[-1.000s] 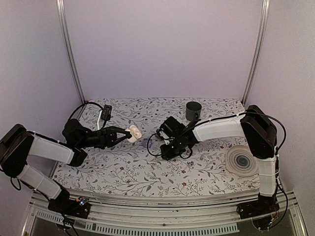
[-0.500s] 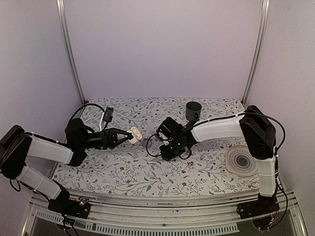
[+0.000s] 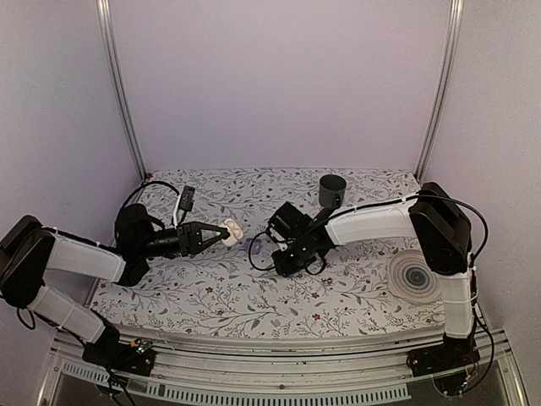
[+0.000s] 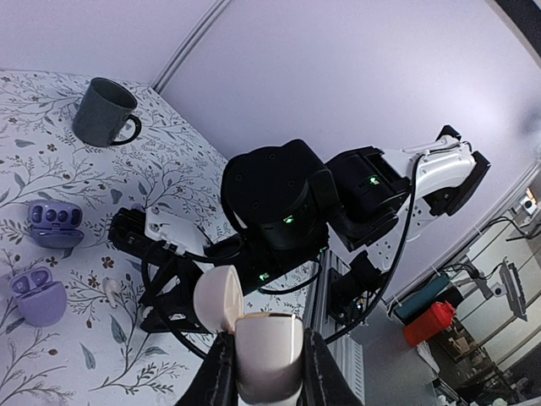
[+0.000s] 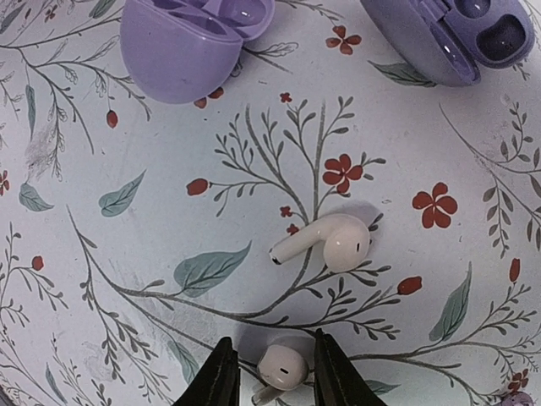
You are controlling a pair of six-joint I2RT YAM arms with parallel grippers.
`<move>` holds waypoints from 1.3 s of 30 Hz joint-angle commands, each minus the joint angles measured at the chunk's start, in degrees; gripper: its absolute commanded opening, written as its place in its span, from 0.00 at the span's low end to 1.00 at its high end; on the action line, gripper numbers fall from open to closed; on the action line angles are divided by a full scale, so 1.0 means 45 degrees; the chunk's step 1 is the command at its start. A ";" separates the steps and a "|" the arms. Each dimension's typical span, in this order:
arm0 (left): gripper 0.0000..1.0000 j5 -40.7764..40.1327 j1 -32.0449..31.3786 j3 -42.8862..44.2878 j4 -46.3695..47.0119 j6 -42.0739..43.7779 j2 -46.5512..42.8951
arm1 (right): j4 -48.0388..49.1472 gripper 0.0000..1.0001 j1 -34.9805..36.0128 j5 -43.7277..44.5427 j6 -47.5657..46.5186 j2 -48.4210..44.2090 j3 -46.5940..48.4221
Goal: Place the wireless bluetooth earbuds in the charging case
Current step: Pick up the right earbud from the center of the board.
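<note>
Clamps the left gripper (image 3: pixel 221 235) tight on the charging case (image 4: pixel 269 351), a pale rounded shell pinched by its base between both fingers, with the lid (image 4: pixel 218 296) swung open toward 10 o'clock in the left wrist view. In the top view, holds that case just left of the table's middle, at 9 o'clock from the right gripper (image 5: pixel 272 347) and apart from it. Sets the right gripper low over the floral cloth (image 3: pixel 211 296), fingers a little apart, straddling a white earbud (image 5: pixel 283 366) that lies on the cloth; cannot tell whether the pads actually press on it. Shows a second earbud (image 5: pixel 330 243) lying loose on its side at 1 o'clock from the first, near but not touching, stem toward 9 o'clock. Shows two more cases farther out in the right wrist view, both open: the left lilac case (image 5: pixel 182 51) at 11 o'clock from the second earbud, the right lilac case (image 5: pixel 448 38) at 1 o'clock with its sockets showing. Has a dark mug (image 3: pixel 332 190) upright at 1 o'clock from the right gripper, well apart, and a white disc (image 3: pixel 414 275) with a dark centre flat at 3 o'clock, beside the right arm
</note>
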 commanded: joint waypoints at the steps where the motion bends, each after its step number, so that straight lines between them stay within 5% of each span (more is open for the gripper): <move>1: 0.00 -0.0614 -0.0015 0.0119 -0.0589 0.0426 -0.0235 | -0.0659 0.35 0.0244 0.0440 0.0063 0.0336 0.0169; 39: 0.00 -0.2137 -0.0211 -0.0593 -0.0672 0.0137 0.0239 | -0.0929 0.20 0.0292 0.1389 0.1366 0.0058 0.0409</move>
